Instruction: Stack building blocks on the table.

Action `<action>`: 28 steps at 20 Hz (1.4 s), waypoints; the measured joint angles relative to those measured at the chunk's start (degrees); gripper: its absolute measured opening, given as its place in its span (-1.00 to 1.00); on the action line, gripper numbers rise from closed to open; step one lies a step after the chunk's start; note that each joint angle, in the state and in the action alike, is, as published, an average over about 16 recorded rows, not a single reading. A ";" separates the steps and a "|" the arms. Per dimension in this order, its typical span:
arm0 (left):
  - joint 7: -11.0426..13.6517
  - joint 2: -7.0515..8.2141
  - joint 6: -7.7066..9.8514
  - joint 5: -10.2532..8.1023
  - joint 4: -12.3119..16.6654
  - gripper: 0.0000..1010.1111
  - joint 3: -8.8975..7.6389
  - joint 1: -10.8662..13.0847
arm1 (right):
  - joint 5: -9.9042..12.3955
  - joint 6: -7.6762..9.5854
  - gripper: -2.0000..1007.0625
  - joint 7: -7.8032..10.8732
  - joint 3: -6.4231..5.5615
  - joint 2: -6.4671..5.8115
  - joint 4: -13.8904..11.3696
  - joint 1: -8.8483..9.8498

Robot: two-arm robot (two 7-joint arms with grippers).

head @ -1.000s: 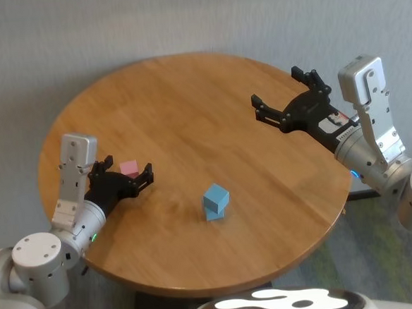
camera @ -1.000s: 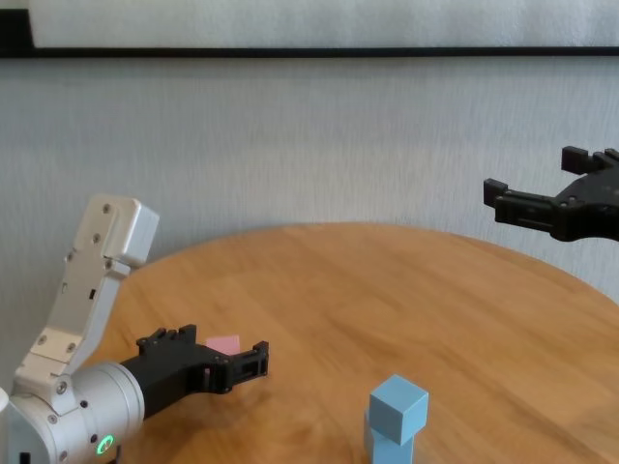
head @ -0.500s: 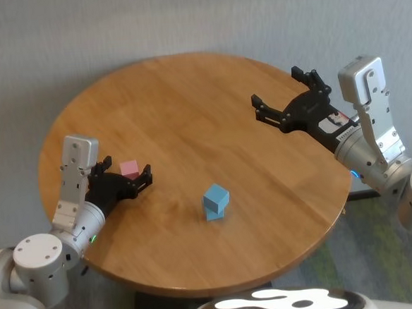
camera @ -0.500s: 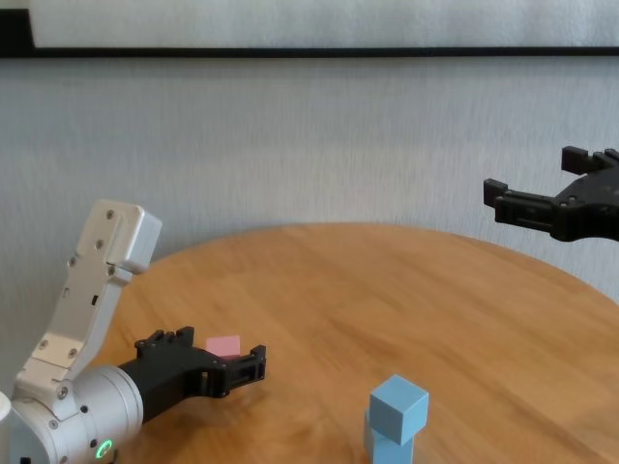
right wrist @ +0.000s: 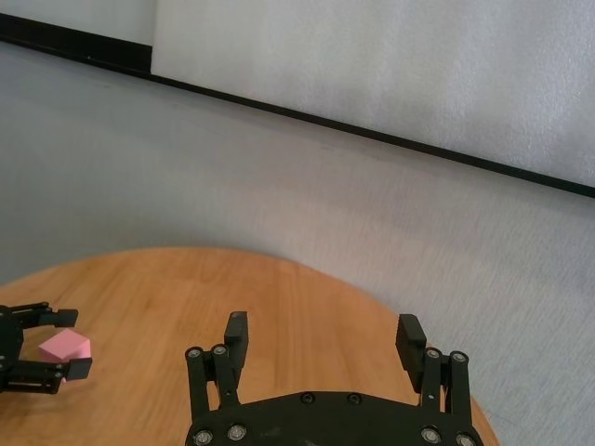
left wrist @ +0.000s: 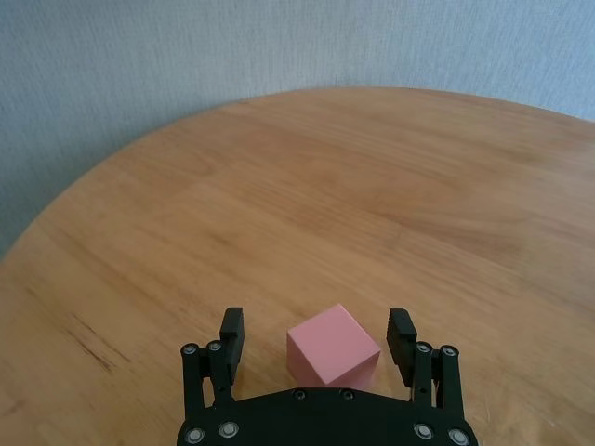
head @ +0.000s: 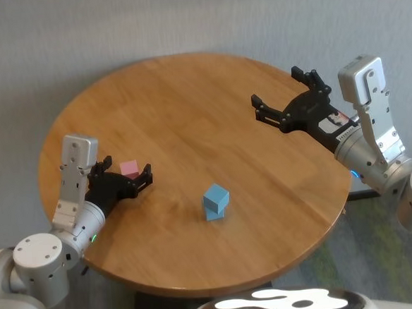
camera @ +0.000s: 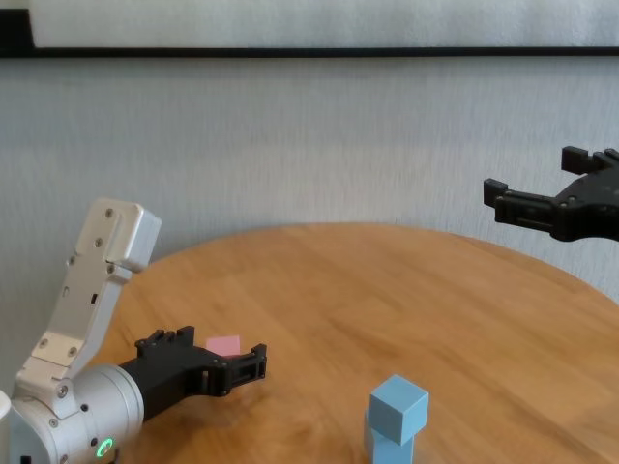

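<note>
Two blue blocks stacked, top one skewed. Left of that stack on table, pink block between wide-open left gripper, untouched. Could twist when pinched. Right gripper parked wide.

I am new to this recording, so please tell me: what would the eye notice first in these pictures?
First, the two light blue blocks, already stacked near the table's front middle. Next, the left gripper, open around the pink block at the table's left edge. The right gripper hovers open above the right side.
</note>
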State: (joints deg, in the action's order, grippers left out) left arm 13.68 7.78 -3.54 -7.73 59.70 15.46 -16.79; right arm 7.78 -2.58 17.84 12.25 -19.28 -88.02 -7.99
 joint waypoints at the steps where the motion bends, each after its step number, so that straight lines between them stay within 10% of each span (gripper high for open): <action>1: 0.00 0.00 0.02 -0.03 0.02 0.98 0.00 0.01 | 0.00 0.00 1.00 0.00 0.00 0.00 0.00 0.00; 14: 0.04 0.00 0.21 -0.25 0.19 0.85 -0.04 0.06 | 0.00 0.00 1.00 0.00 0.00 0.00 0.00 0.00; 28: 0.04 0.00 0.28 -0.33 0.26 0.22 -0.06 0.09 | 0.00 0.00 1.00 0.00 0.00 0.00 0.00 0.00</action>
State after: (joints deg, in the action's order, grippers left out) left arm 13.73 7.78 -3.25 -8.06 59.96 15.40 -16.70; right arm 7.78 -2.58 17.84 12.25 -19.28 -88.02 -7.99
